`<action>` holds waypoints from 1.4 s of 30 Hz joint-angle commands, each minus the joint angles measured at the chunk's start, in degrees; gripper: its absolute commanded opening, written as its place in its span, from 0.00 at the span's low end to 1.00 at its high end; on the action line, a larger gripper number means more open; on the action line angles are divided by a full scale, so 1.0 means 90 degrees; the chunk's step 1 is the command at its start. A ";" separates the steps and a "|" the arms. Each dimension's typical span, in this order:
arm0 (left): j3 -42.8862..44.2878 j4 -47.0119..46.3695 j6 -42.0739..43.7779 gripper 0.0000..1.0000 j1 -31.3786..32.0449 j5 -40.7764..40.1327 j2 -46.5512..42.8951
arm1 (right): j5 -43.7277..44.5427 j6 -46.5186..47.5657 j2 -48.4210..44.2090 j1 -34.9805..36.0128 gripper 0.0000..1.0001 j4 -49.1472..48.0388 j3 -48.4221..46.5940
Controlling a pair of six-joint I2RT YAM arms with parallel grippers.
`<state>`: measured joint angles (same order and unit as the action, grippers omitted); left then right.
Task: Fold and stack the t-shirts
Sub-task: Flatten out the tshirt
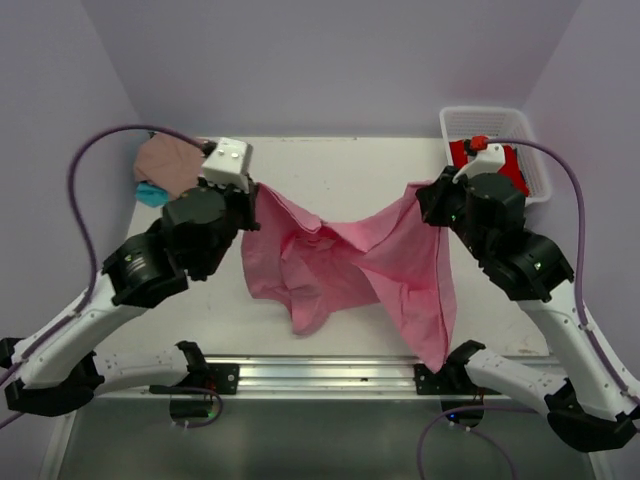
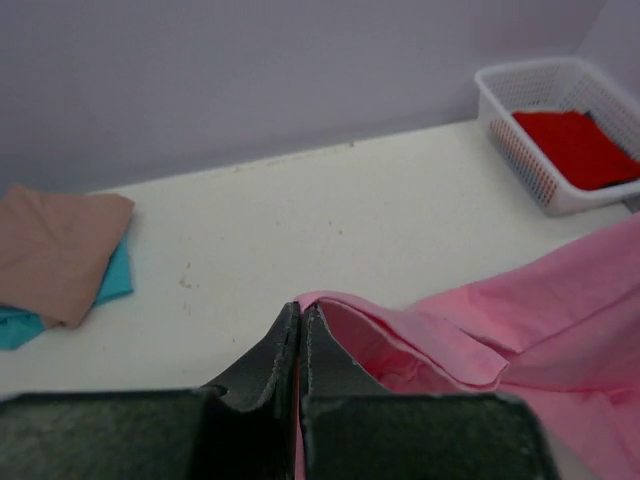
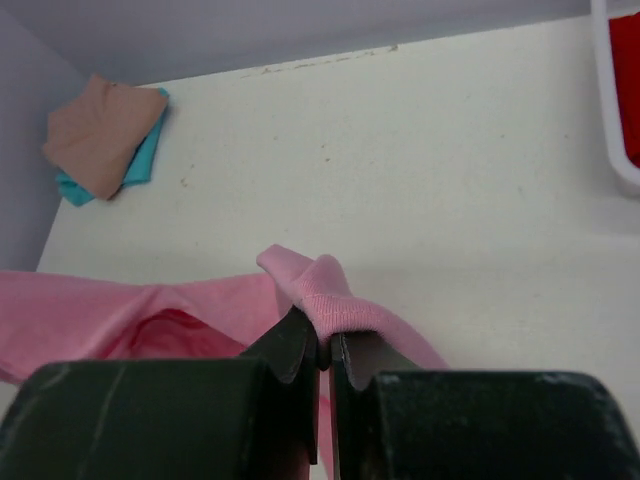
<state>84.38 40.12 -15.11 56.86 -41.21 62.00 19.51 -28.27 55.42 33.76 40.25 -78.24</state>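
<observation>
A bright pink t-shirt (image 1: pixel 340 262) hangs stretched between my two grippers over the middle of the table, sagging in crumpled folds toward the near edge. My left gripper (image 2: pixel 300 312) is shut on its left edge; the pink cloth (image 2: pixel 520 330) spreads away to the right. My right gripper (image 3: pixel 326 340) is shut on a hemmed edge of the same pink t-shirt (image 3: pixel 330 295), which bunches over the fingertips. A folded tan-pink t-shirt (image 1: pixel 168 162) lies on a teal t-shirt (image 1: pixel 150 193) at the far left. A red t-shirt (image 1: pixel 492 160) lies in the basket.
The white lattice basket (image 1: pixel 530 165) stands at the far right corner against the wall. The folded pile (image 2: pixel 55 255) sits near the left wall. Lilac walls close in the table on three sides; a metal rail (image 1: pixel 320 375) runs along the near edge.
</observation>
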 commanded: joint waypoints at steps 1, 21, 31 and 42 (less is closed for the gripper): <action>0.0487 -0.1146 0.1217 0.00 0.0235 -0.0519 -0.0667 | 0.0361 0.1216 -0.0142 0.0019 0.00 0.0001 -0.0584; 0.2977 -0.1880 0.2425 0.00 -0.2847 0.3096 0.1870 | 0.1517 0.3220 0.1614 -0.0614 0.00 -0.0449 -0.2048; 0.2126 -0.2437 0.2088 0.00 -0.4619 0.3711 0.1375 | 0.1172 0.3540 0.1705 -0.1026 0.00 -0.1199 -0.2099; 0.1779 -0.2339 0.2285 0.00 -0.4345 0.3972 -0.1125 | 0.0275 0.4283 -0.0970 -0.1026 0.00 -0.3660 -0.0498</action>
<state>102.91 21.74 4.21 17.67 -7.22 57.04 24.95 5.58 52.62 24.69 19.64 -86.46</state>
